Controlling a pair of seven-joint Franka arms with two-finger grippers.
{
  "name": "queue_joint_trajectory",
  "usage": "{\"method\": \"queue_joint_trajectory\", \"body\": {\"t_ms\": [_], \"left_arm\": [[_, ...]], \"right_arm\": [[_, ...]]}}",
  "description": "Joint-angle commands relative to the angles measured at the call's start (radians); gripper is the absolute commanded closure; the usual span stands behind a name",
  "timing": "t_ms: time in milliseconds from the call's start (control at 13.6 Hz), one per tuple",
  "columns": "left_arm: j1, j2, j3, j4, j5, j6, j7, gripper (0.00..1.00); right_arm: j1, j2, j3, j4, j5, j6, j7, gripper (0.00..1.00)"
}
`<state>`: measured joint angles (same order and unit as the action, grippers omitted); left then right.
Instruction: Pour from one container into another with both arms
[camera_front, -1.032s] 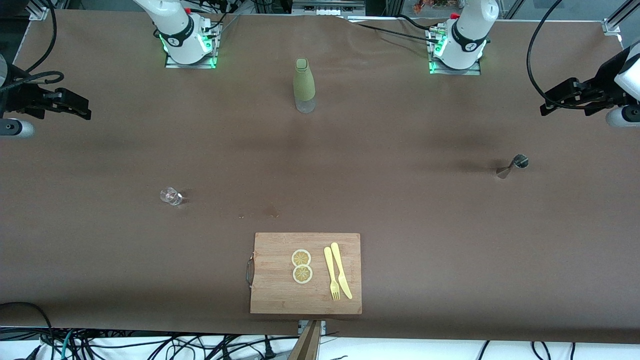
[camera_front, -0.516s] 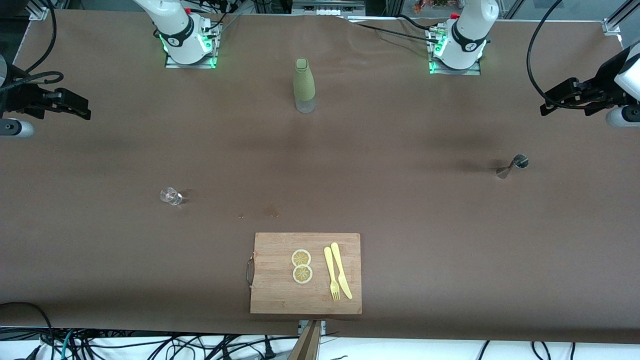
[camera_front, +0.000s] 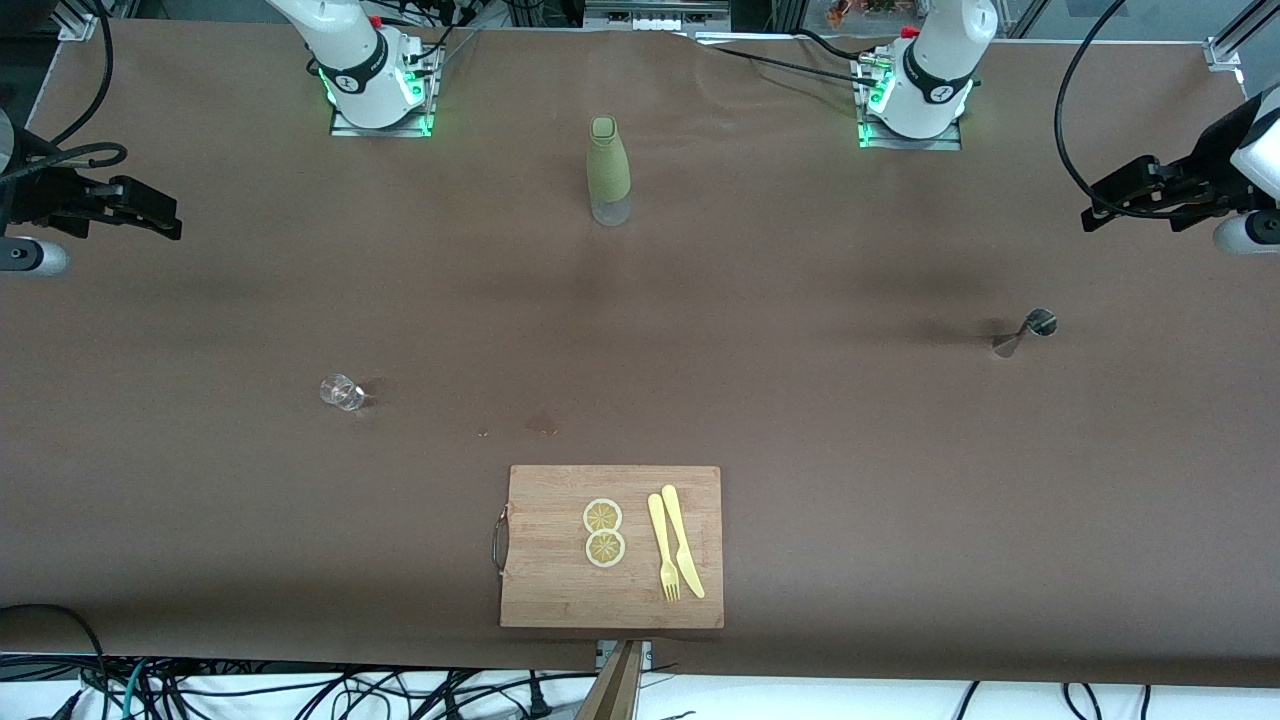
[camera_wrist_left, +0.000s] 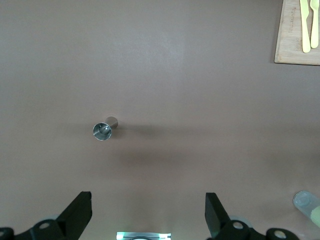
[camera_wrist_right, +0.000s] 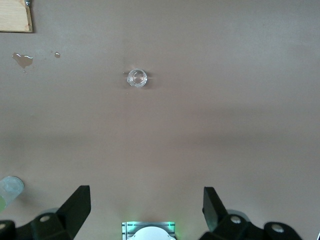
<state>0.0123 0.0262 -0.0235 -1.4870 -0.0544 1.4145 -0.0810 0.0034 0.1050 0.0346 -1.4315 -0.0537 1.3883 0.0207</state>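
A: Starting nearest the camera: pale wooden cutting board with a metal handle (camera_front: 560, 590) lying at the table's near edge, carrying two lemon slices (camera_front: 603, 532) and a yellow plastic fork and knife (camera_front: 675, 545). Not looking like part of the pour.

B: Moving farther up: small clear glass (camera_front: 341, 391) standing toward the right arm's end, small steel measuring cup (camera_front: 1025, 330) toward the left arm's end, well apart. Tall olive-green bottle with a clear base (camera_front: 608, 170) standing farthest, between the two bases.

A: Judging nothing begun yet; probably calling for each arm descending onto its own vessel.

B: Right gripper (camera_front: 140, 212) hovering over its table end, fingers (camera_wrist_right: 75, 207) spread wide, holding nothing. Left gripper (camera_front: 1125, 195) mirroring that, fingers (camera_wrist_left: 77, 215) gaping, empty.
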Motion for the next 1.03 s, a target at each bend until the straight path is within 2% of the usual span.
{"method": "queue_joint_trajectory", "body": {"t_ms": [0, 663, 958], "left_arm": [[0.003, 0.001, -0.007, 0.007, 0.028, -0.006, 0.0, 0.0], [0.009, 0.003, -0.006, 0.004, 0.028, -0.014, 0.01, 0.0], [0.09, 0.02, -0.004, -0.024, 0.03, 0.009, 0.121, 0.0]], "right_arm": [[-0.005, 0.001, 0.005, 0.011, -0.012, 0.0, -0.004, 0.0], [-0.005, 0.002, 0.004, 0.011, -0.011, 0.001, -0.004, 0.0], [-0.005, 0.015, 0.004, 0.011, -0.012, 0.009, -0.004, 0.0]]}}
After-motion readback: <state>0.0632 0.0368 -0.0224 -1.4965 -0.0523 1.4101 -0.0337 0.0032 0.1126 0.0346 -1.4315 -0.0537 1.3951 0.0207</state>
